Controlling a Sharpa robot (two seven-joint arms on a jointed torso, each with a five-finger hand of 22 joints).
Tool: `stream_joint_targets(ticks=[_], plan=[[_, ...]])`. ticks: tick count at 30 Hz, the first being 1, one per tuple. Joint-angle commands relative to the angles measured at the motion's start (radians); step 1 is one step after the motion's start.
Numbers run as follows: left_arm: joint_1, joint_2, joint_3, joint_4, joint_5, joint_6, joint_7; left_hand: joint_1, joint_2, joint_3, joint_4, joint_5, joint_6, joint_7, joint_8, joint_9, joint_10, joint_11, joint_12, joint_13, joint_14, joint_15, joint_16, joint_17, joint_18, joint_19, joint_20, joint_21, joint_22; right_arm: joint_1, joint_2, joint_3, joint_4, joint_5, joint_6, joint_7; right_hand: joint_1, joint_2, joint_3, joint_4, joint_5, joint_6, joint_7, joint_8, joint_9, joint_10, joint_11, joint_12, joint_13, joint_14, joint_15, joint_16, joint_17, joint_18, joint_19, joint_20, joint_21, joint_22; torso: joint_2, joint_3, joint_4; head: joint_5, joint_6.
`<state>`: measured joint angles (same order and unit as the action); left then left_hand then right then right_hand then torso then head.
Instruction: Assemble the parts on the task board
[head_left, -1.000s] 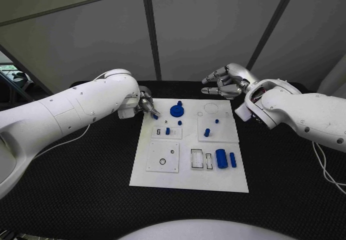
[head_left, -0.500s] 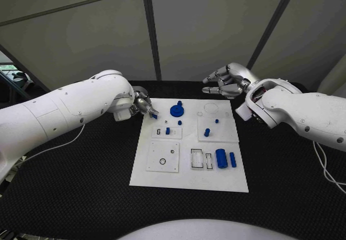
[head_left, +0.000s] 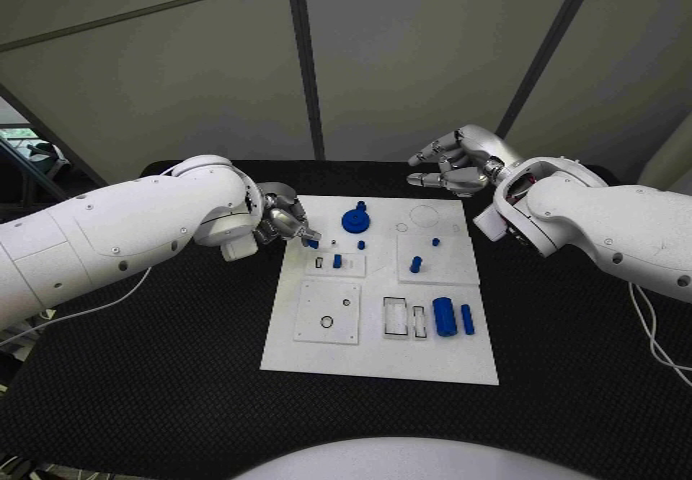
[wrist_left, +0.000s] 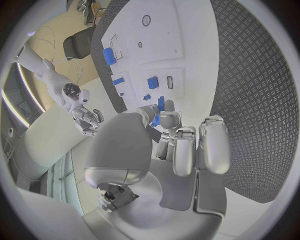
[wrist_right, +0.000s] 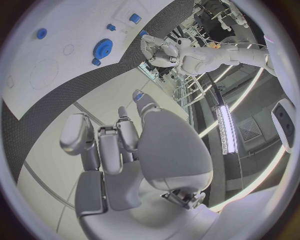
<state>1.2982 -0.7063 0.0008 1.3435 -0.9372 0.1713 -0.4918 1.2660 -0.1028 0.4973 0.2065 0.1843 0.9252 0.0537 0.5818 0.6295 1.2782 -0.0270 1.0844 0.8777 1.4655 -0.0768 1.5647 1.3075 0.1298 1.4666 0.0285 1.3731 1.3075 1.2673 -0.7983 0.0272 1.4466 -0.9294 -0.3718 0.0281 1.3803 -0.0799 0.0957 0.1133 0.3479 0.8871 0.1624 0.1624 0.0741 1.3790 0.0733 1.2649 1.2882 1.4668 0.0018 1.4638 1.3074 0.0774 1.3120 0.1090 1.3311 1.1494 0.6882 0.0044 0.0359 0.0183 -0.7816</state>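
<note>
- I am looking at the small blue part (head_left: 310, 242) first: it is sitting pinched at the fingertips of the left robot hand (head_left: 286, 218), just over the far-left corner of the task board (head_left: 378, 362). The left wrist view is showing the same blue piece (wrist_left: 156, 117) between the fingers.
- The blue gear (head_left: 355, 221) is standing on the task board just beside that held part, toward the board's middle line.
- More blue pieces are lying further in on the task board: a short peg (head_left: 415, 265) near its centre and a larger cylinder (head_left: 443, 316) toward its near-right side, next to empty rectangular slots.
- I am judging that the step in hand is carrying the held part to its seat; I cannot tell from here which recess it belongs in.
- The next move is calling for a slow lowering with the part lined up squarely over its hole, keeping clear of the blue gear.
- The right robot hand (head_left: 454, 165) is hovering past the far-right corner of the task board, over the desk (head_left: 159, 380), fingers curled in and holding nothing as far as I am seeing.
</note>
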Motion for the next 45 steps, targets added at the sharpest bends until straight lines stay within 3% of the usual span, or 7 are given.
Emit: stream_joint_targets(ticks=[1,7,16,35,45], plan=[[-0.009,-0.016,0.0,0.04,-0.034,-0.073,0.003,-0.01,-0.009,0.133,-0.124,0.008,0.001,-0.009,0.007,0.002,0.009,-0.002,0.006,0.002,0.104,-0.008,0.002,0.258,-0.08,0.031,-0.004,0.006,0.076,0.001,0.0,0.0,-0.001,0.002,0.004,0.006,-0.003,0.007,0.003,0.004,0.004,-0.001,-0.001,0.006,-0.002,-0.001,-0.003,-0.004,0.0,0.061,-0.006,-0.004,0.077,0.011,0.0,-0.004,-0.006,0.0,0.001,0.0008,-0.0018,0.002,-0.002],[-0.029,-0.026,0.0,0.076,-0.101,-0.1,-0.002,-0.016,-0.014,0.146,-0.13,0.014,0.003,-0.01,0.009,0.003,0.01,-0.003,0.0,-0.005,0.104,-0.009,0.002,0.258,-0.081,0.033,-0.005,0.01,0.08,0.001,0.001,0.0,-0.002,0.0,0.004,0.007,-0.003,0.007,0.003,0.004,0.004,-0.001,-0.001,0.006,-0.002,-0.001,-0.003,-0.004,0.0,0.061,-0.006,-0.004,0.077,0.011,0.0,-0.004,-0.006,0.0,0.001,0.0012,-0.0028,0.003,0.0],[-0.048,-0.019,-0.001,0.083,-0.166,-0.116,-0.014,-0.024,-0.021,0.163,-0.138,0.021,0.005,-0.011,0.012,0.005,0.013,-0.004,-0.002,-0.008,0.104,-0.01,0.002,0.259,-0.081,0.034,-0.006,0.01,0.082,0.001,0.001,0.0,-0.001,-0.006,0.004,0.007,-0.003,0.007,0.003,0.004,0.004,-0.001,-0.001,0.006,-0.002,-0.001,-0.003,-0.004,0.0,0.061,-0.006,-0.004,0.077,0.011,0.0,-0.004,-0.006,0.0,0.002,0.0012,-0.0024,0.001,-0.001],[-0.053,-0.007,-0.001,0.083,-0.211,-0.045,-0.029,-0.046,-0.035,0.189,-0.154,0.055,0.008,-0.013,0.019,0.011,0.021,-0.006,-0.008,-0.015,0.104,-0.012,0.002,0.259,-0.083,0.038,-0.008,0.018,0.091,0.001,0.001,0.0,-0.001,-0.008,0.007,0.006,-0.003,0.007,0.003,0.004,0.004,-0.001,-0.001,0.006,-0.002,-0.001,-0.003,-0.004,0.0,0.061,-0.006,-0.004,0.077,0.011,0.0,-0.004,-0.006,0.0,0.002,0.0008,-0.0021,0.002,-0.007],[-0.054,0.0,-0.003,0.081,-0.22,-0.035,-0.029,-0.047,-0.036,0.19,-0.155,0.058,0.008,-0.013,0.02,0.011,0.021,-0.006,-0.009,-0.016,0.104,-0.012,0.002,0.259,-0.083,0.039,-0.008,0.018,0.091,0.001,0.002,0.0,-0.002,-0.008,0.008,0.006,-0.003,0.007,0.003,0.004,0.004,-0.001,-0.001,0.006,-0.002,-0.001,-0.003,-0.004,0.0,0.061,-0.006,-0.004,0.077,0.011,0.0,-0.004,-0.006,0.0,0.002,0.0009,-0.0016,0.001,-0.007]])
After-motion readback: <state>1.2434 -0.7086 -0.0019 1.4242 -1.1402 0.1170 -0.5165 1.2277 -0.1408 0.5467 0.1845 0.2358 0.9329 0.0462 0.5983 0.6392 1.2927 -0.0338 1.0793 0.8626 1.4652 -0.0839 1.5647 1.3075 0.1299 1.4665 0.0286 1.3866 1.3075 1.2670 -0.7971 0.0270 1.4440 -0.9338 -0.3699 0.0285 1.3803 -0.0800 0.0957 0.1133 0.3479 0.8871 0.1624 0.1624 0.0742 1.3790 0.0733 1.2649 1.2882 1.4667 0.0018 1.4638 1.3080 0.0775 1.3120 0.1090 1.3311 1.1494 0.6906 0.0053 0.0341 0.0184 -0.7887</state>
